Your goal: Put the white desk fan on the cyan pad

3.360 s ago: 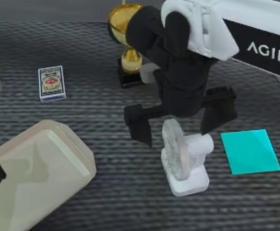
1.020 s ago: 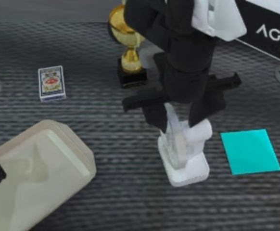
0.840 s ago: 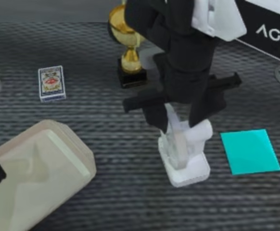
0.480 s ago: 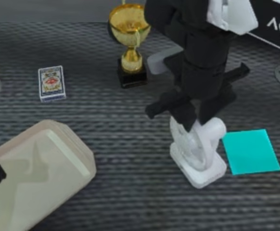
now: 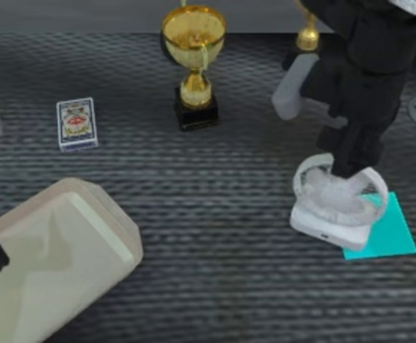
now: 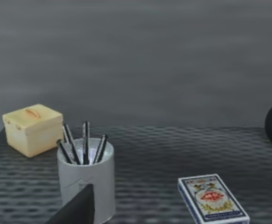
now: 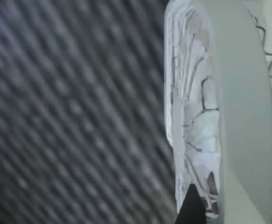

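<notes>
From above, the right gripper [image 5: 347, 171] comes straight down onto the white desk fan [image 5: 337, 204], and the black arm hides exactly where it grips, so I can't tell from here how far apart the fingers are. The right wrist view fills that in a bit: it's jammed up against the fan's round grille [image 7: 206, 116], with one dark fingertip [image 7: 191, 205] poking in right against the rim. Looks clamped on the fan head, narrow gap.

The fan sits over the left part of the cyan pad [image 5: 392, 232], base hanging off the pad's left edge, with the pad's right side and near corner still showing. The fan looks tilted rather than square to the pad.

The left wrist view shows stuff the top camera barely catches: a white cup of pens [image 6: 86, 179], a small yellow lidded box [image 6: 32, 128] behind it, and the playing card box [image 6: 212, 198] with a red emblem whose lettering I can't read. The left gripper [image 6: 77, 210] is just a dark sliver there, parked at the table's left edge, and I can't say how its fingers stand.

Open table lies between the big cream jug [image 5: 51, 264] and the fan. The gold trophy [image 5: 194, 61] stands well back. No readable writing anywhere.
</notes>
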Robot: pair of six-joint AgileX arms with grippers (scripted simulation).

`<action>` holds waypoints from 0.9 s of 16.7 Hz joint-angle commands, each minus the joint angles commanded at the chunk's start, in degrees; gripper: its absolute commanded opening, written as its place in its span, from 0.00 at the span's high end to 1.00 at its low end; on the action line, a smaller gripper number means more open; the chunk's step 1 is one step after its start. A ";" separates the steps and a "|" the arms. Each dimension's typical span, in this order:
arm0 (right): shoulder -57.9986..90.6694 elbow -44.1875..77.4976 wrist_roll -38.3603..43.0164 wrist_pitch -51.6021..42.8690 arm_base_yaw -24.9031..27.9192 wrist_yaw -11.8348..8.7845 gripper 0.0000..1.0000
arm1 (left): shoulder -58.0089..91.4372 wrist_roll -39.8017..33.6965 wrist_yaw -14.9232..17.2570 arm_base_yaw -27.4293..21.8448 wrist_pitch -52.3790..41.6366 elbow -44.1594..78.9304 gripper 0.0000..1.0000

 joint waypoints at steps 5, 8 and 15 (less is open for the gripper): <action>-3.87 -4.33 -25.95 1.03 -6.85 -0.29 1.00 | 0.00 0.00 0.00 0.00 0.00 0.00 0.00; -5.56 -6.18 -35.18 1.50 -9.77 -0.46 1.00 | 0.00 0.00 0.00 0.00 0.00 0.00 0.00; -6.09 -6.81 -38.85 1.68 -10.81 -0.53 1.00 | 0.00 0.00 0.00 0.00 0.00 0.00 0.00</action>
